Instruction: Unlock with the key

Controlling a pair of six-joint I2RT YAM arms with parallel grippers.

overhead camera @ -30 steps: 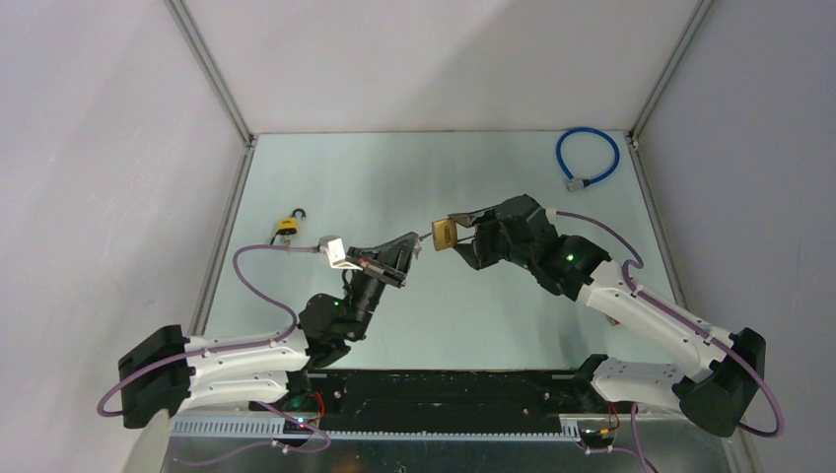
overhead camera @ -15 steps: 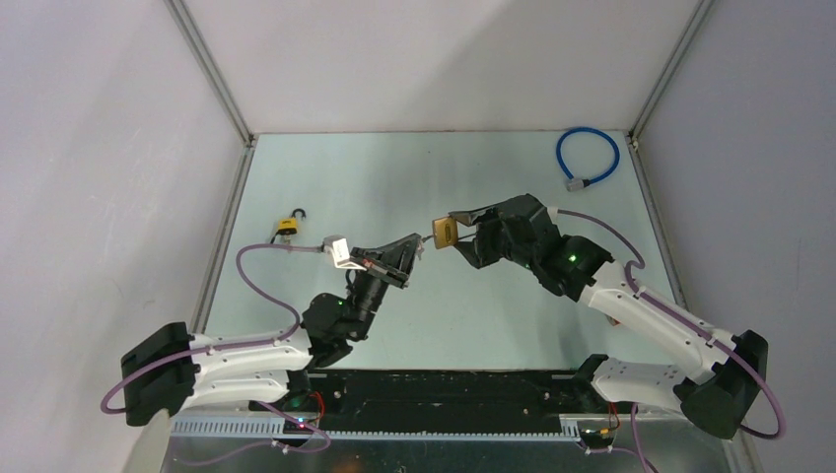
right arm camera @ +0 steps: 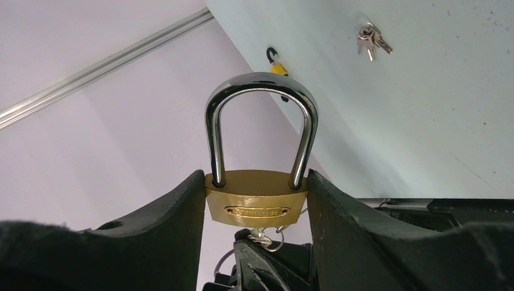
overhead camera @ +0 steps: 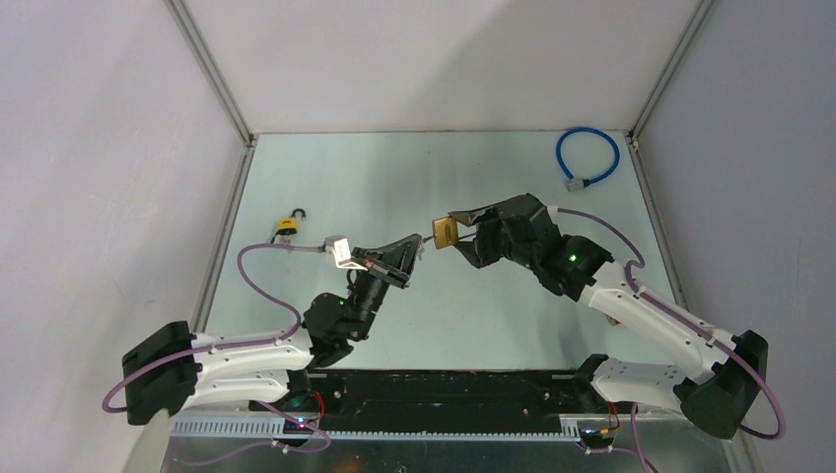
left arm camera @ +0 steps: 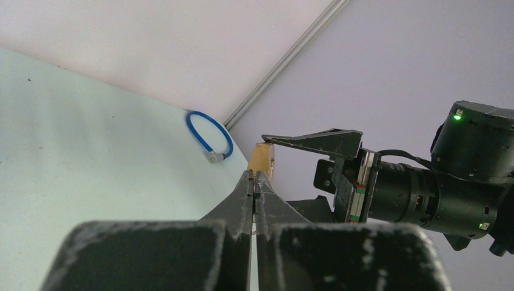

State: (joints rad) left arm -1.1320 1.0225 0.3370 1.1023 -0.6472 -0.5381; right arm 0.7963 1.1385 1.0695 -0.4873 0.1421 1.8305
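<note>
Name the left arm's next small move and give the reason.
Probably twist the left wrist to turn the key. The key, pinched in the shut left fingers, seems seated in the underside of the brass padlock, which the right fingers clamp by its sides. The shackle sits closed at both ends.
</note>
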